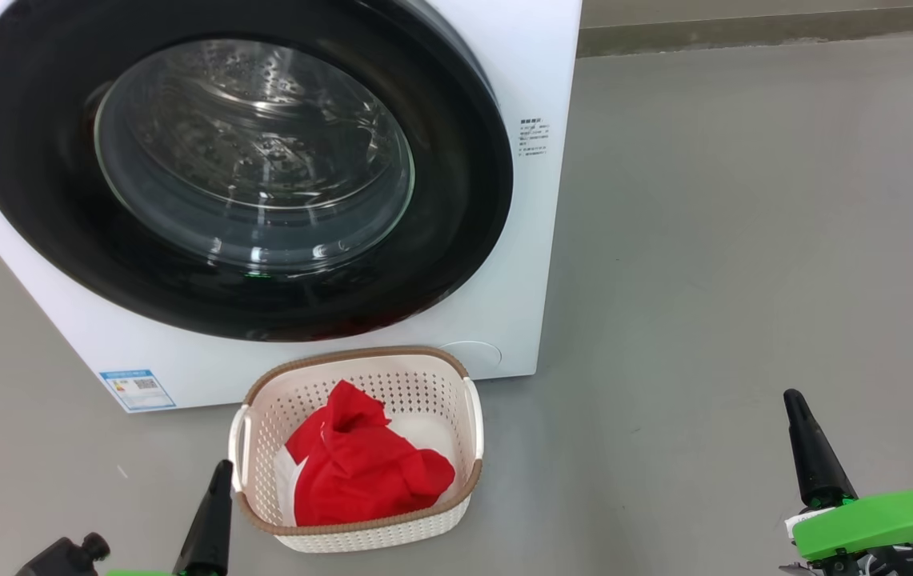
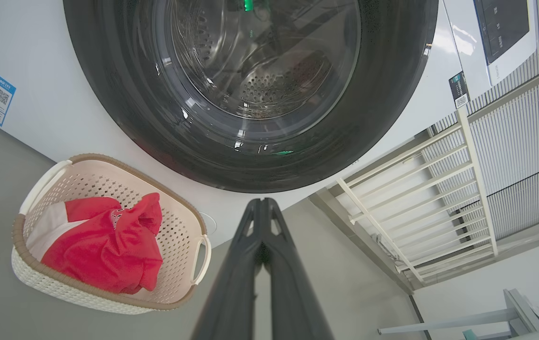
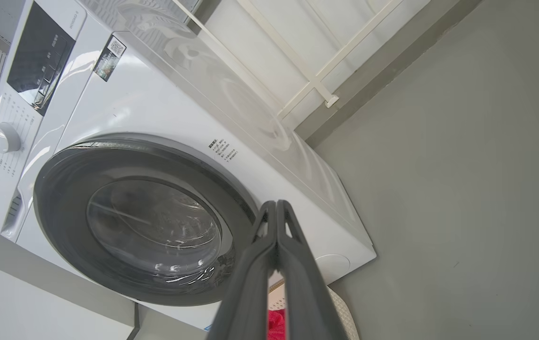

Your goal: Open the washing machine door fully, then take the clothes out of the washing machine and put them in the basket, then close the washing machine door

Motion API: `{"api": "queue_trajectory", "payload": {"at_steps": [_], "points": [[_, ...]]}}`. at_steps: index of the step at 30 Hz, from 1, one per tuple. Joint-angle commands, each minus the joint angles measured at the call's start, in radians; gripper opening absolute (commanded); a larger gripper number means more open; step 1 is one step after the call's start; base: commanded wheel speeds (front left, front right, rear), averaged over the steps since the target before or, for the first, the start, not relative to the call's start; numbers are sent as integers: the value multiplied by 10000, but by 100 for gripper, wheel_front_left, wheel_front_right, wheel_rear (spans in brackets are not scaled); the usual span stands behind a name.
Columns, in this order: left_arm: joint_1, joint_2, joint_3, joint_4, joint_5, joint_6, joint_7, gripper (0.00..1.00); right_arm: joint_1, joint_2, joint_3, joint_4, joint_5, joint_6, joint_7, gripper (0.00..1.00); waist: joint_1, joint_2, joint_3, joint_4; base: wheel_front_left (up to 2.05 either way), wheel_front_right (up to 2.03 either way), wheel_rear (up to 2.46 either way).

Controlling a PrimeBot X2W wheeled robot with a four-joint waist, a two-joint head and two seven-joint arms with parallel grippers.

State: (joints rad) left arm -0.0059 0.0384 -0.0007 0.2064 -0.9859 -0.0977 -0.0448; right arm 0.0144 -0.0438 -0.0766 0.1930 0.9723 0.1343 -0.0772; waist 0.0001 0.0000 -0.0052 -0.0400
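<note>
Inspector: Status, largest first?
Operator: I see the washing machine upright; the washing machine door sits flush, rigid, its glossy rim likely slick.
Inspector: Clothes? Grippers?
Operator: The basket just before the machine holds the clothes, bunched; soft, light, I'd pinch a raised fold; left gripper and right gripper both pressed together, empty.
</note>
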Motion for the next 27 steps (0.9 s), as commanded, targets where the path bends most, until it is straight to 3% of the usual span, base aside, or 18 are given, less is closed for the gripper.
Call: {"api": "queue_trajectory", "payload": {"at_steps": [1, 27], "points": [[-480, 68, 271, -187, -280, -111, 49, 0, -529, -191, 109, -211, 295, -19, 69, 0, 0, 0, 2, 9, 0, 0, 0], [-734, 92, 682, 83, -3062, -214, 767, 0, -840, -244, 40, 122, 3265, -27, 803, 0, 0, 0, 40, 192, 0, 0, 0]]}}
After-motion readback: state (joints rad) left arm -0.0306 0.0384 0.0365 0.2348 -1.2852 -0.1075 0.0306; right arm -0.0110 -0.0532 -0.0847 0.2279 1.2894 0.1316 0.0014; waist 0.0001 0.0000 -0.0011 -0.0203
